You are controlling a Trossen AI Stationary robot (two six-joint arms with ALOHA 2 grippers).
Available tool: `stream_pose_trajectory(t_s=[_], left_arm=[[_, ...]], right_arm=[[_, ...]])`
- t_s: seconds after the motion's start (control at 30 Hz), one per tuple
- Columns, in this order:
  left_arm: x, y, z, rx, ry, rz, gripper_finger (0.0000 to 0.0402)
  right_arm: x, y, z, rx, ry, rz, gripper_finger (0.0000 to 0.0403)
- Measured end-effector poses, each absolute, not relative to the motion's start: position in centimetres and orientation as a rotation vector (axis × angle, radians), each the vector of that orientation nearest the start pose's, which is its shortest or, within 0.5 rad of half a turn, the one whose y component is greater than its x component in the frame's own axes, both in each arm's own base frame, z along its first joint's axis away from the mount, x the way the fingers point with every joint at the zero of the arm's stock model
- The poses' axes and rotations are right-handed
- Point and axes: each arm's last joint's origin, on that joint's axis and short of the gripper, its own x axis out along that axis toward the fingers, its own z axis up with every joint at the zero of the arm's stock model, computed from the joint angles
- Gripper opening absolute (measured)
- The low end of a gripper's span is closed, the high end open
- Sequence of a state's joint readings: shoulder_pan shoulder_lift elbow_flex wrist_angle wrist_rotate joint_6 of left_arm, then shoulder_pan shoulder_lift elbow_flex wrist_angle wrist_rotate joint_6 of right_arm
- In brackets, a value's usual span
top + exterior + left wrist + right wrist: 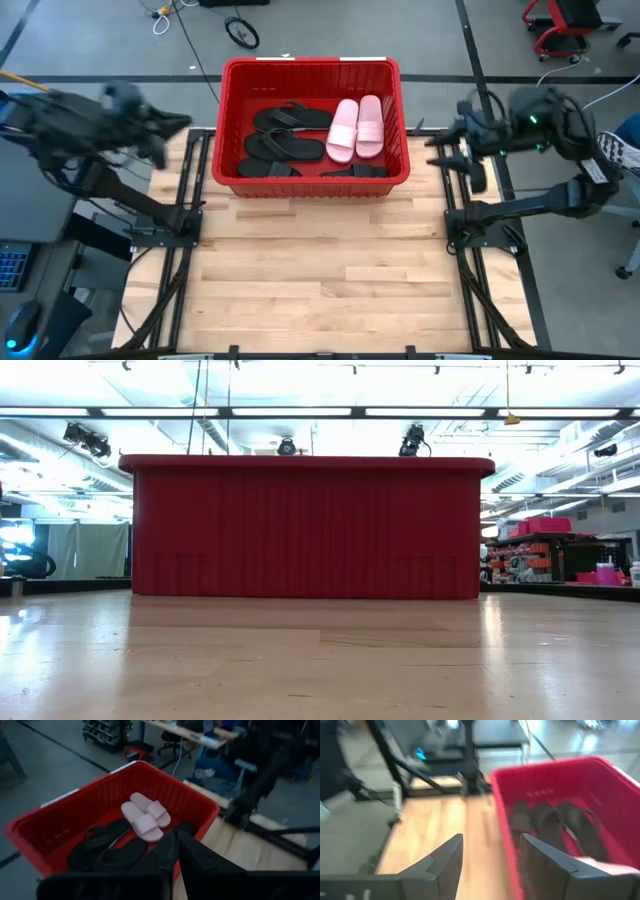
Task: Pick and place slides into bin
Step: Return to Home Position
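The red bin [310, 65] stands at the table's far middle; in the low view its slotted wall [305, 530] fills the centre. Inside lie two pale pink slides [355, 127] side by side, two black flip-flops [285, 132] to their left, and black slides [355, 170] along the near wall. My left gripper [183, 125] hovers left of the bin, shut and empty [176, 845]. My right gripper [438, 150] hovers right of the bin, open and empty [490, 855]. The pink slides [145, 817] and flip-flops [100, 845] also show in the left wrist view.
Bare wooden tabletop [320, 270] stretches from the bin to the near edge. The arms' dark frame bases [175, 225] [480, 225] stand at the table's left and right sides. Cables and a red cart [560, 30] lie on the floor beyond the table.
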State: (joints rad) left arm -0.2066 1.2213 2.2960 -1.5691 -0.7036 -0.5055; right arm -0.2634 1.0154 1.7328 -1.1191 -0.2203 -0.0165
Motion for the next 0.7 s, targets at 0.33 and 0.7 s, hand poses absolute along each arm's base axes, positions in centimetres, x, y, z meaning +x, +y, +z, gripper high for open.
stream_pose_trajectory(t_s=[0.33,0.7], left_arm=[[6.9,0.6,45.6,-0.369,0.318,0.678,0.0021],[6.9,0.6,36.3,-0.421,0.128,0.614,0.0027]], right_arm=[[7.4,-0.5,37.8,0.217,-0.054,0.106,0.0205],[5.4,0.0,28.6,0.287,-0.263,0.202,0.0206]])
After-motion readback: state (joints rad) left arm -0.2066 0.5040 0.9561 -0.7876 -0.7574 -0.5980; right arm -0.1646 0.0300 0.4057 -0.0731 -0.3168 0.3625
